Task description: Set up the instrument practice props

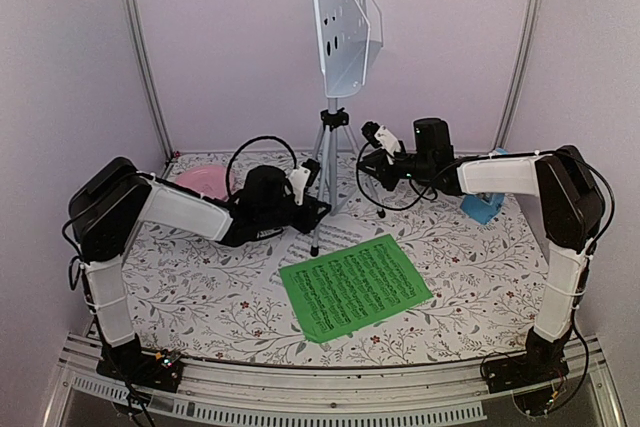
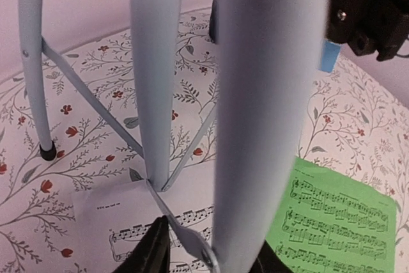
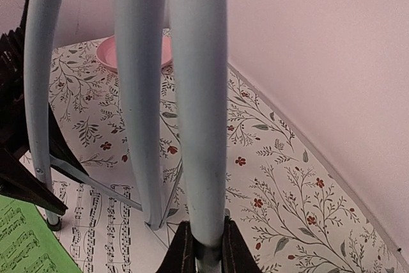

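Printed staves are shown on the green page (image 1: 355,285) and the white page (image 2: 121,222). The white page's small heading cannot be read. The jaws of the right gripper (image 1: 378,135) are closed tight on one leg of the music stand (image 1: 345,22). The jaws of the left gripper (image 1: 303,185) straddle another leg, partly open, with a gap at one pad. The stand is upright at the middle of the surface (image 1: 200,287), over the white page. Its perforated desk is seen nearly edge-on. The metronome (image 1: 482,209) is located at the right.
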Motion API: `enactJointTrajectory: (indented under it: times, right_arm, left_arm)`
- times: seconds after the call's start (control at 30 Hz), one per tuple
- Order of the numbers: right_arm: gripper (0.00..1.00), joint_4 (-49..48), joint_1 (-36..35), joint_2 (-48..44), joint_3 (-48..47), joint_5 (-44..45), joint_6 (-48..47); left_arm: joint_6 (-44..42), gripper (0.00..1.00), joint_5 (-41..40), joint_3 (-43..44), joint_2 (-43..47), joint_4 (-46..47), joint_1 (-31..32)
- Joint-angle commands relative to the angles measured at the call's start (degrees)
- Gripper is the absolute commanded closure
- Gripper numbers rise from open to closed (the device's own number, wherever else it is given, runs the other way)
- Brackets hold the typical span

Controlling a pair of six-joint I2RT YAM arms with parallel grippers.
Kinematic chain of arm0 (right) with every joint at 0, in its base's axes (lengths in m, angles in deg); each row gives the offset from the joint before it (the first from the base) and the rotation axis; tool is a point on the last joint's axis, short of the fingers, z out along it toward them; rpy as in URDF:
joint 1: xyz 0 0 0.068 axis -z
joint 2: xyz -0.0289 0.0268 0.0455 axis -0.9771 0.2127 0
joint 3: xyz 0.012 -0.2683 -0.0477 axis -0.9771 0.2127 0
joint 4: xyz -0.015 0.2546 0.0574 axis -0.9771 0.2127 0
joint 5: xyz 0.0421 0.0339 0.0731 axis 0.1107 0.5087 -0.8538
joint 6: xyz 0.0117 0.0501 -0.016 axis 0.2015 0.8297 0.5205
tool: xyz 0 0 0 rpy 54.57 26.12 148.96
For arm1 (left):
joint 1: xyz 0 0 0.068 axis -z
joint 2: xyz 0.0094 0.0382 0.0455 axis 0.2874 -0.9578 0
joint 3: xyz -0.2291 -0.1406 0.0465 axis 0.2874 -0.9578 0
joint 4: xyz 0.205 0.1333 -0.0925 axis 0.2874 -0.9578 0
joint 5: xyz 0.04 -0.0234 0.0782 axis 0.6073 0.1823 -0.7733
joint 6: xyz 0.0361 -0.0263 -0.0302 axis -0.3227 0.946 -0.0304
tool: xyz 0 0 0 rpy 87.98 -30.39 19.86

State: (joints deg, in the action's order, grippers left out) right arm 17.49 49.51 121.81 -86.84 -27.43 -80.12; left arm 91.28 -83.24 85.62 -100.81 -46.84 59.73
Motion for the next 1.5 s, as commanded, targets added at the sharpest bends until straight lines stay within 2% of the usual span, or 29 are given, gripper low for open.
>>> enactJointTrajectory:
  times: [0.0,0.07,0.17,0.2,0.27,0.37,0.57,0.7,0.93,1.03,1.13,1.33,1.37,1.47]
  right_arm:
    - [0.87,2.8,0.2,-1.3,1.6,-1.9,2.0]
    - [0.77,2.9,0.3,-1.9,2.2,-1.9,1.8]
    - [0.51,3.1,0.3,-3.1,3.4,-2.2,1.9]
    - [0.43,3.3,0.3,-3.4,3.8,-2.6,1.8]
    - [0.35,3.3,0.4,-3.7,4.8,-3.1,1.7]
    - [0.32,3.1,1.4,-3.4,6.0,-4.0,1.8]
    - [0.32,2.5,3.0,-1.7,6.0,-4.7,1.6]
    - [0.32,4.6,3.2,1.8,2.5,-6.0,0.3]
    - [0.35,5.1,3.2,5.6,0.3,-9.1,-0.3]
    - [0.39,5.3,3.2,6.7,-0.3,-8.9,-0.4]
    - [0.52,5.6,3.2,7.3,-0.7,-8.3,-0.5]
    - [0.96,5.3,3.2,5.1,1.2,-5.1,-0.2]
    - [1.0,5.2,3.2,4.4,1.9,-4.4,0.0]
    - [1.0,4.4,3.2,2.0,4.4,-3.3,1.1]
  left_arm:
    - [0.1,0.75,0.1,0.7,-1.2,-0.5,0.5]
    - [-0.4,0.85,0.6,0.6,-1.2,-1.0,0.5]
    - [-0.9,0.97,1.0,0.8,-1.2,-1.9,0.4]
    - [-1.0,1.0,1.0,0.8,-1.2,-2.0,0.4]
    - [-1.1,1.0,1.2,0.8,-1.1,-2.0,0.4]
    - [-1.4,1.0,1.1,0.8,-0.7,-2.5,0.4]
    - [-2.5,1.0,1.1,0.6,0.5,-2.8,0.2]
    - [-2.8,1.0,1.5,1.2,1.0,-3.6,0.0]
    - [-2.6,1.0,2.7,1.5,1.5,-3.6,-0.2]
    - [-2.9,1.0,2.9,1.5,1.9,-3.9,-0.3]
    - [-3.6,1.0,2.8,1.5,2.6,-4.6,-0.5]
    - [-4.7,1.0,2.1,0.6,5.1,-6.8,-1.7]
    - [-4.9,1.0,1.6,0.1,5.6,-6.9,-1.9]
    - [-4.9,1.0,0.8,-2.1,7.5,-6.6,-2.7]
